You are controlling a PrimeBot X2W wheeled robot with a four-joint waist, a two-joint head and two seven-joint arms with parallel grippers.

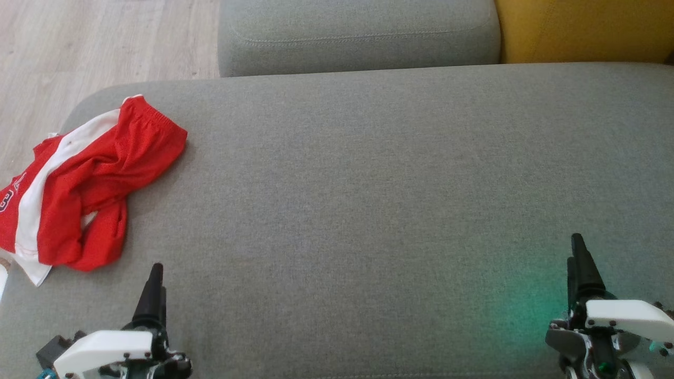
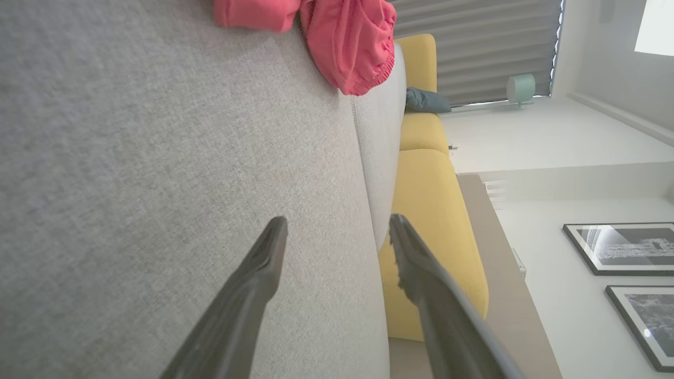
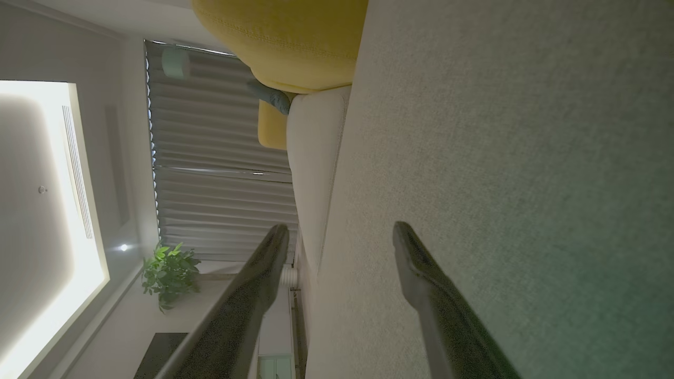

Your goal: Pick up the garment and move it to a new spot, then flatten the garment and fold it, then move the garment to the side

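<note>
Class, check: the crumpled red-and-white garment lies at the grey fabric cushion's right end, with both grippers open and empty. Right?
No: the head view shows the crumpled red-and-white garment at the grey fabric cushion's left end. The left gripper and right gripper are open and empty.

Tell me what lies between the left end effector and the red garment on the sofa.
Bare grey sofa cushion; the head view shows nothing else between the left end effector and the red garment, which are apart.
</note>
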